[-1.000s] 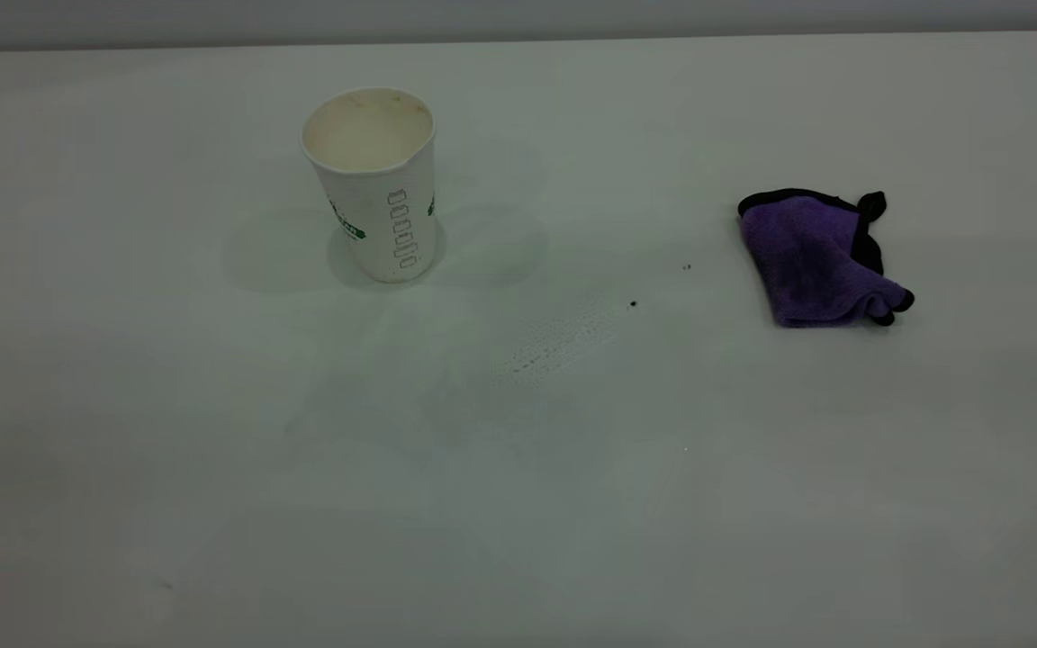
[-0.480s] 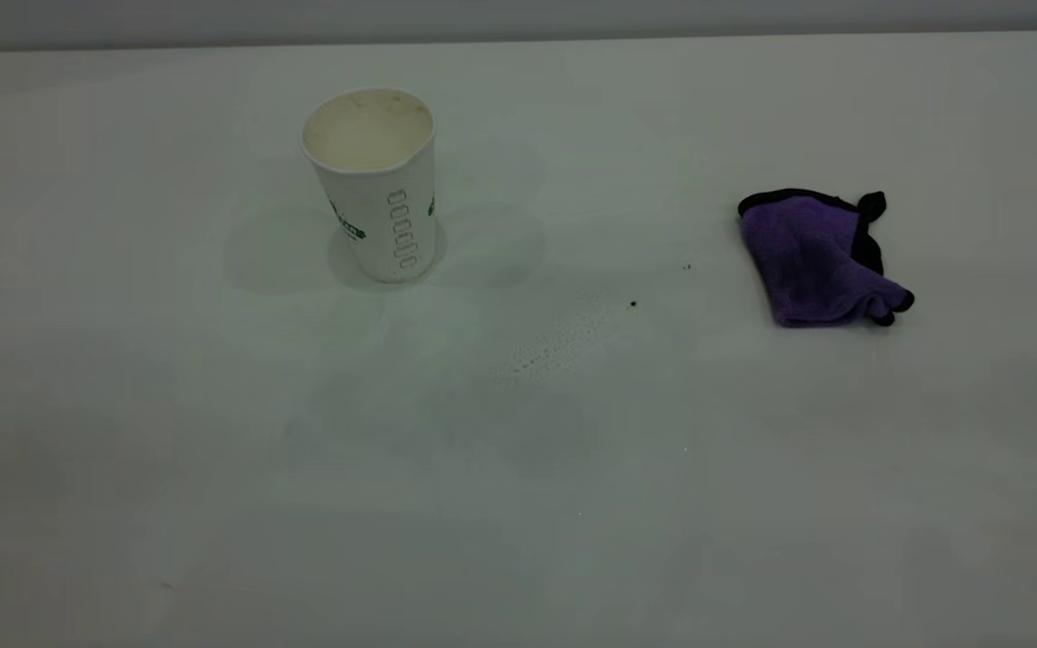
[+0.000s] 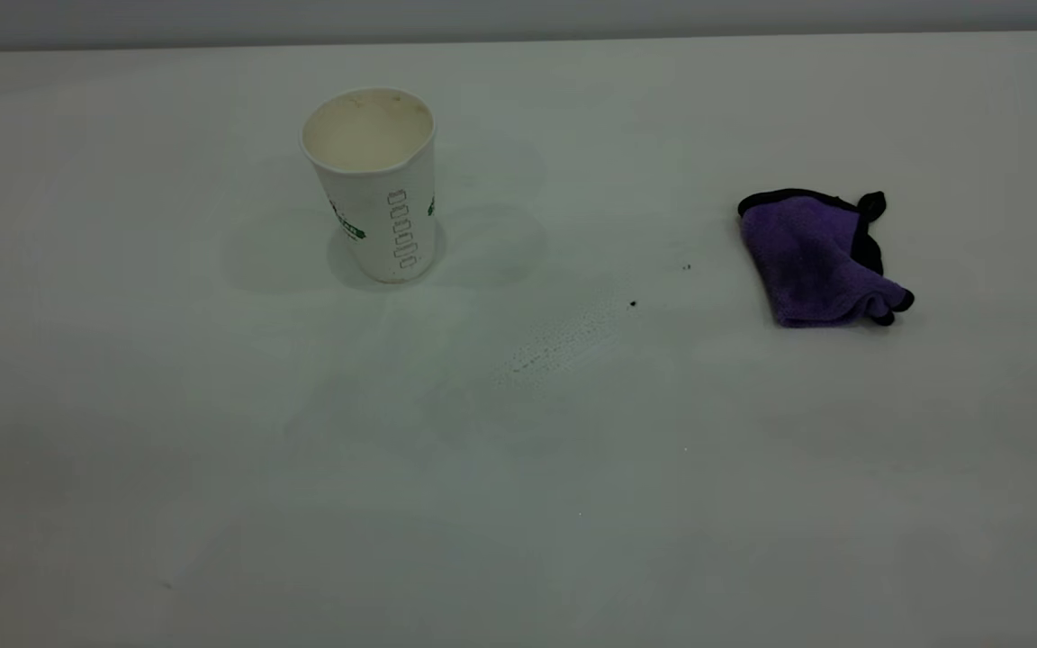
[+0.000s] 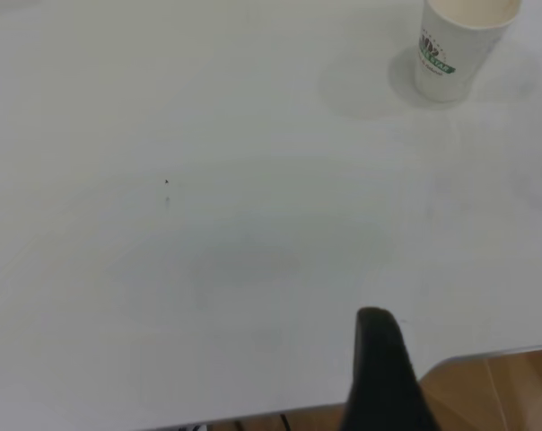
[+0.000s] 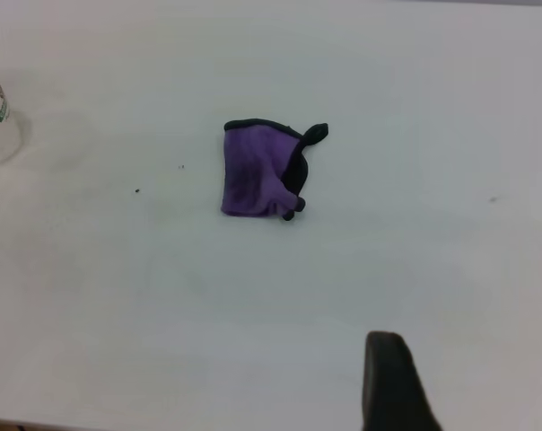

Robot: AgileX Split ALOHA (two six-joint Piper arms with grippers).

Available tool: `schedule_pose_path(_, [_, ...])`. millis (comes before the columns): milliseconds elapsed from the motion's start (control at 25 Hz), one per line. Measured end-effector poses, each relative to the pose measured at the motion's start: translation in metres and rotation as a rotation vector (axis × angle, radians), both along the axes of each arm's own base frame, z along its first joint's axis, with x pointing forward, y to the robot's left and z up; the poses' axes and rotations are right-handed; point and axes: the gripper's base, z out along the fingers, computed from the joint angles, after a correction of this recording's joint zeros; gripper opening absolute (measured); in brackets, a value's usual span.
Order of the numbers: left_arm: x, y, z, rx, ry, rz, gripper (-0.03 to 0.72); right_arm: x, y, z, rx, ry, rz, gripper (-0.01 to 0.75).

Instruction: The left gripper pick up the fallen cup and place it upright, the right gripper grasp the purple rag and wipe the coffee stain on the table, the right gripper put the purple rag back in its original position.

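Note:
The white cup (image 3: 379, 184) with green lettering stands upright on the white table (image 3: 212, 450), left of centre; it also shows in the left wrist view (image 4: 458, 45). The purple rag (image 3: 816, 261) with black edging lies crumpled at the right, and appears again in the right wrist view (image 5: 257, 171). No dark coffee stain shows; a faint streak of tiny droplets (image 3: 563, 342) lies between cup and rag. Neither arm is in the exterior view. A black part of my left gripper (image 4: 383, 377) hangs far from the cup, near the table's edge. A black part of my right gripper (image 5: 389, 382) sits well back from the rag.
Two tiny dark specks (image 3: 633, 304) lie left of the rag. The table's back edge meets a grey wall (image 3: 518, 18). In the left wrist view the table's near edge gives way to wooden floor (image 4: 495, 386).

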Motion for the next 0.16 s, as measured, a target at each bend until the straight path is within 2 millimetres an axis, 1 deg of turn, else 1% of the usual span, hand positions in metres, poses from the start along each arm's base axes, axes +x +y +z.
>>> schedule_pose_path(160, [0.0000, -0.0001, 0.0000, -0.001, 0.000, 0.000, 0.519, 0.0000, 0.0000, 0.0000, 0.000, 0.000, 0.000, 0.471])
